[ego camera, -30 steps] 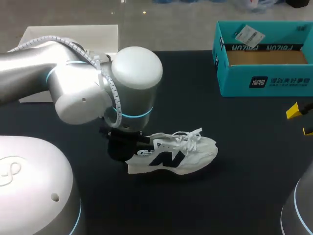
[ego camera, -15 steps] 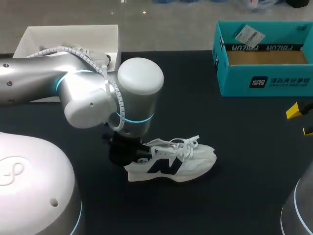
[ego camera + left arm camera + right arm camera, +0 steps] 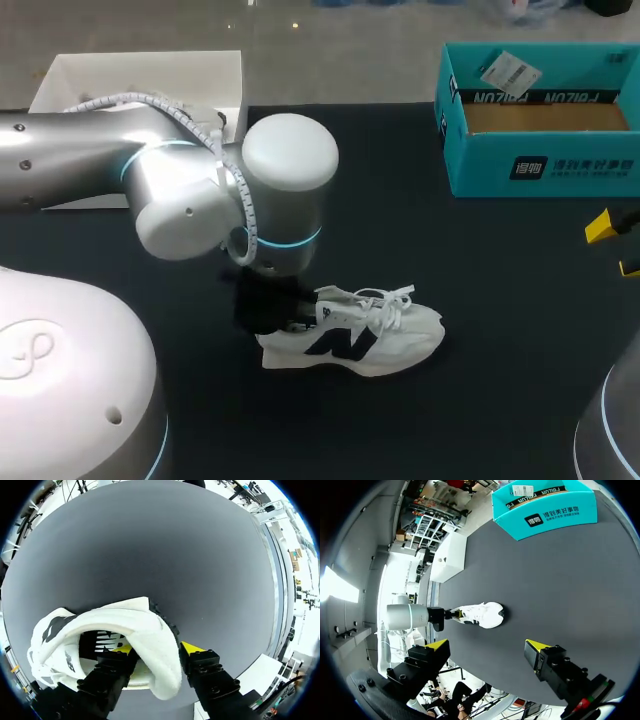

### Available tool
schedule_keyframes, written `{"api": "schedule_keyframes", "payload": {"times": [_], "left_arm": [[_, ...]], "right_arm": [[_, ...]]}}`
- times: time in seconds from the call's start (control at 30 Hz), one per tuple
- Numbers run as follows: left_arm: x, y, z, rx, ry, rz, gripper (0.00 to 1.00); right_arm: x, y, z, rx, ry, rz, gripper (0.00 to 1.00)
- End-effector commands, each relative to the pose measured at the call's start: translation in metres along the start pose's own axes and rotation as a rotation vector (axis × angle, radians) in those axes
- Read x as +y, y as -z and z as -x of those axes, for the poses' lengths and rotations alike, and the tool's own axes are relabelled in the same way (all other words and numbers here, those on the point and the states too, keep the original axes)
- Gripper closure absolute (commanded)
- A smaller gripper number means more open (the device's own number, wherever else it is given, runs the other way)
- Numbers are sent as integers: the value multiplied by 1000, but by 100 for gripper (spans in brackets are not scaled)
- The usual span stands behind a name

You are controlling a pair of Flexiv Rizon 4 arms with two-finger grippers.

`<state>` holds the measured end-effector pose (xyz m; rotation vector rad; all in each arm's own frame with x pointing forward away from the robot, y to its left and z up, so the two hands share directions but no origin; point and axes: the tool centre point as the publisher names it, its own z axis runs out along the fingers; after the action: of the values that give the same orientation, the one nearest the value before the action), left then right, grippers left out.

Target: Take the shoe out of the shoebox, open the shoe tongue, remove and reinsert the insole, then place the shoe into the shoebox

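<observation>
The white shoe (image 3: 355, 335) with a dark side logo lies on its sole on the black table, toe to the right. My left gripper (image 3: 288, 312) is at its heel. In the left wrist view the left gripper (image 3: 157, 649) stands open, with the shoe's (image 3: 125, 625) heel collar between its fingers, one fingertip (image 3: 192, 647) outside the heel and the other inside the shoe. The teal shoebox (image 3: 540, 150) stands open at the back right, apart from the shoe. My right gripper (image 3: 615, 247) hangs open and empty at the right edge. The right wrist view shows the right gripper (image 3: 487, 645), the shoe (image 3: 477, 615) and the shoebox (image 3: 540, 517) far ahead.
A white open box (image 3: 140, 75) sits at the back left, partly behind my left arm. A paper tag (image 3: 508, 70) lies on the shoebox's rim. Bare black table lies between the shoe and the shoebox.
The shoe has come down from a tilted, lifted pose to lie flat on the table. My left gripper has spread its fingers at the heel. The right arm kept still.
</observation>
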<state>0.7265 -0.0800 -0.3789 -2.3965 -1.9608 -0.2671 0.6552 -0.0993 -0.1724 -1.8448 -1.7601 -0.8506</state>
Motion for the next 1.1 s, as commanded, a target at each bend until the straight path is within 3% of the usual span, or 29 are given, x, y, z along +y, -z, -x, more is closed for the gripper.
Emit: {"api": "schedule_keyframes", "payload": {"times": [0.03, 0.23, 0.37, 0.5, 0.57, 0.63, 0.93, 1.1], "left_arm": [[-10, 34, -24, -90, 20, 52, 0], [-10, 68, -39, -261, 253, 124, 0], [-18, 80, -55, -508, 563, 160, 0], [-29, 91, -62, -684, 830, 307, 0], [-30, 99, -63, -786, 826, 365, 0], [-23, 109, -62, -775, 692, 408, 0], [-23, 109, -62, -775, 692, 408, 0], [-15, 94, -77, -935, 852, 168, 0]], "right_arm": [[-2, -1, 0, 0, 0, 3, 0], [-2, -1, 0, 0, 0, 3, 0], [-2, -1, 0, 0, 0, 3, 0], [-2, -1, 0, 0, 0, 3, 0], [-2, -1, 0, 0, 0, 3, 0], [-2, -1, 0, 0, 0, 3, 0], [-2, -1, 0, 0, 0, 3, 0], [-2, -1, 0, 0, 0, 3, 0]]}}
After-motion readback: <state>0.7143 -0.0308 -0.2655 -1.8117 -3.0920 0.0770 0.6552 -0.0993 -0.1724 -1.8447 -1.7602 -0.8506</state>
